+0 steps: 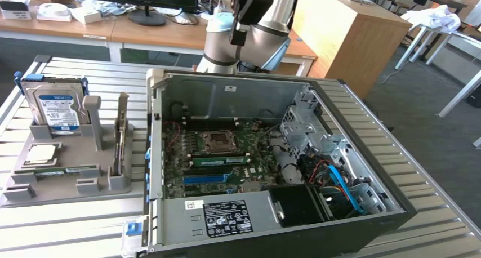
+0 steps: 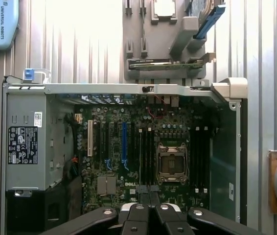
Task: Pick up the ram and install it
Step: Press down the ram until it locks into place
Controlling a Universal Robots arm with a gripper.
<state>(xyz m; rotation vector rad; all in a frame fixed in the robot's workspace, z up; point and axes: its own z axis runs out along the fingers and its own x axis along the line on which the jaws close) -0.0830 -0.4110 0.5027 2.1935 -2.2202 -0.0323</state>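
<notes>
A green ram stick (image 1: 56,170) stands on edge in the grey holder (image 1: 67,182), at the exterior view's left of the open computer case (image 1: 271,156). A second thin board stands on edge in the holder (image 1: 120,142), (image 2: 165,63). Another green stick sits in a slot on the motherboard (image 1: 220,159). The arm (image 1: 248,32) rises behind the case. In the wrist view my gripper (image 2: 148,193) hangs high above the motherboard (image 2: 143,147), fingers shut together with nothing between them.
The holder also carries a silver hard drive (image 1: 53,109) and a square processor (image 1: 41,152). The case's walls (image 1: 154,156) ring the motherboard. All stands on a slatted metal table (image 1: 67,224). Desks, a monitor and a wooden cabinet (image 1: 353,27) stand behind.
</notes>
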